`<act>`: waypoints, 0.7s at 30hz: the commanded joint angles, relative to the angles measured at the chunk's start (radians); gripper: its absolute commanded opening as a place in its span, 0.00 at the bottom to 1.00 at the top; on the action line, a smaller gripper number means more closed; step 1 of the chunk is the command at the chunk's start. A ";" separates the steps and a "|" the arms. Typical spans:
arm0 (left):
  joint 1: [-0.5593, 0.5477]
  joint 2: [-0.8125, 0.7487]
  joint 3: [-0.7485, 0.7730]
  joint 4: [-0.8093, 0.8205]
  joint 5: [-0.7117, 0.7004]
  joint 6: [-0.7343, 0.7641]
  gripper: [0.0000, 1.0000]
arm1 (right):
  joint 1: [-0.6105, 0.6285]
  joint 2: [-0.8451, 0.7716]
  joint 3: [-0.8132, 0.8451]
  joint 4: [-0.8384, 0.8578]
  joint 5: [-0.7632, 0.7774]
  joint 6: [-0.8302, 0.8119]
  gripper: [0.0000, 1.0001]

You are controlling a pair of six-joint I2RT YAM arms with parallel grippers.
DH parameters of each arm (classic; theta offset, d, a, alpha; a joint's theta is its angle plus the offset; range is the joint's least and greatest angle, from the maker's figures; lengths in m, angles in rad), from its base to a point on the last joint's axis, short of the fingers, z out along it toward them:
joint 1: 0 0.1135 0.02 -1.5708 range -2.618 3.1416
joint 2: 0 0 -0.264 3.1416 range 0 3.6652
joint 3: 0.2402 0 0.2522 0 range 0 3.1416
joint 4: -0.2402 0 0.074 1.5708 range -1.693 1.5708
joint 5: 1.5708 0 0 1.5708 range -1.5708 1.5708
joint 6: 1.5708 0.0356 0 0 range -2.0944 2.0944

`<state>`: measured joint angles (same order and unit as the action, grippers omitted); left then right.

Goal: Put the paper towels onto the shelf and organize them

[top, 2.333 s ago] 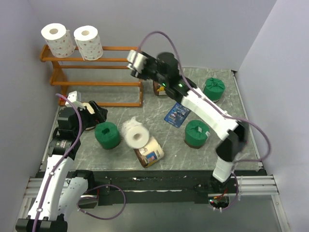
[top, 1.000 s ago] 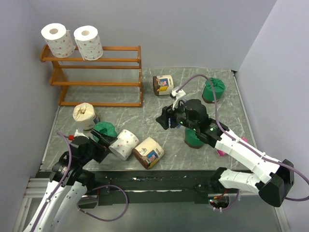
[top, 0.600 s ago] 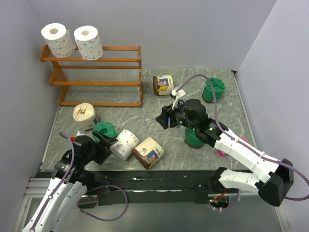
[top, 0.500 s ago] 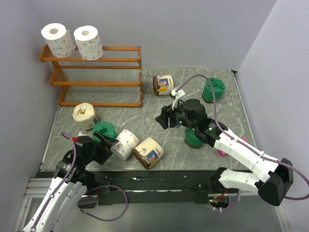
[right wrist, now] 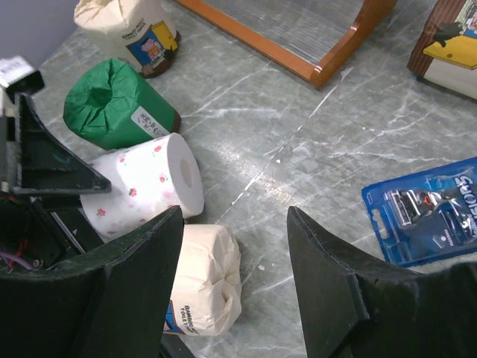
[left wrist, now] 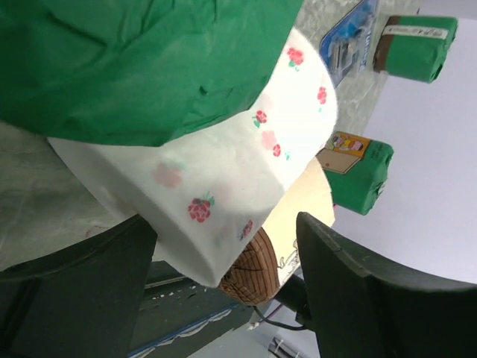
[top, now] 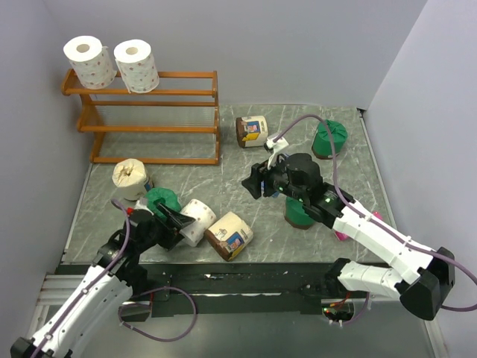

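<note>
L end effector sits w/ jaws spread either side of white floral roll, not clamped on it. That roll lies on its side at the table's 7 o'clock. Green roll is just beside it at 10 o'clock, cream roll at 4 o'clock. R end effector hangs over mid-table, released, nothing btwn its fingers. Shelf at 11 o'clock carries two white rolls on its top tier.

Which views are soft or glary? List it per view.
Top external: even light, sharp throughout. Left wrist: the green-wrapped roll and flower-dotted white roll loom close, slightly soft. Right wrist: sharp, pale glare patch on the grey marbled tabletop.
</note>
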<state>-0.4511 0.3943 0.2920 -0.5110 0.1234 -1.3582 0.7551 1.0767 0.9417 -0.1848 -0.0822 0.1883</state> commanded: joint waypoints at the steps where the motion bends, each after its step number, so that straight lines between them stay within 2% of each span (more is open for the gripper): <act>1: -0.072 0.051 -0.021 0.121 -0.053 -0.041 0.78 | 0.004 -0.046 0.026 0.007 0.025 -0.015 0.65; 5: -0.155 0.089 -0.008 0.149 -0.120 -0.045 0.73 | 0.006 -0.064 0.013 0.004 0.035 -0.021 0.66; 9: -0.211 0.124 0.013 0.195 -0.229 -0.042 0.60 | 0.006 -0.086 0.003 0.002 0.042 -0.026 0.66; 12: -0.247 0.169 0.047 0.218 -0.275 -0.025 0.55 | 0.006 -0.093 0.003 -0.005 0.053 -0.033 0.66; 16: -0.284 0.256 0.146 0.181 -0.352 0.049 0.53 | 0.006 -0.103 0.003 -0.013 0.061 -0.042 0.66; 21: -0.308 0.420 0.356 0.053 -0.465 0.172 0.58 | 0.004 -0.109 0.005 -0.024 0.065 -0.050 0.66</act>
<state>-0.7414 0.7341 0.4717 -0.4271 -0.2089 -1.2980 0.7551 1.0012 0.9413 -0.2096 -0.0410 0.1570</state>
